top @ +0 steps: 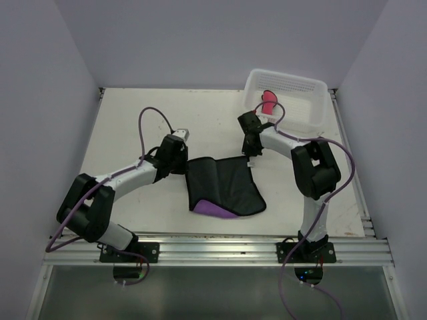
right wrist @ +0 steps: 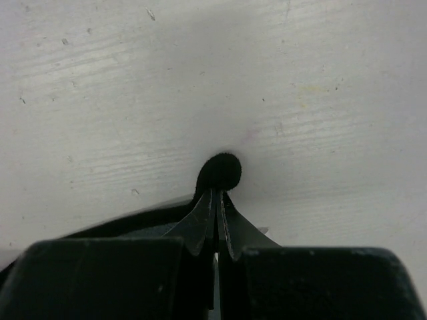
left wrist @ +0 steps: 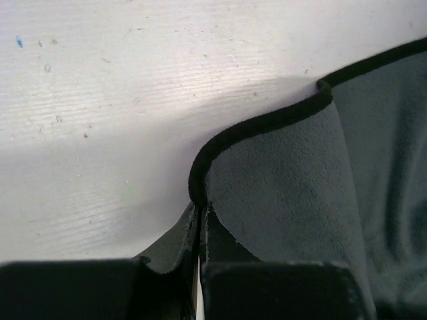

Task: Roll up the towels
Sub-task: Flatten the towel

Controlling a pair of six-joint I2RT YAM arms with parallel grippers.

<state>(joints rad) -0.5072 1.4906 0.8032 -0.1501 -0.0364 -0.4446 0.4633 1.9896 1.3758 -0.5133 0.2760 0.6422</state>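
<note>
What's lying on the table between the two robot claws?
The dark towel, its far edge stretched from the left gripper to the right gripper, each pinching a corner. No other object lies between them. The top view shows it best.

Two arms, the left arm [top: 127,175] and the right arm [top: 293,150], have white tubes and chunky black joints. A thin purple cable [top: 152,113] loops along each. Each end effector has dark, flat fingers [right wrist: 200,227]

From above we look down on the whole table [top: 133,133]; both wrist views sit close on the dark towel's [top: 223,183] corners.
</note>
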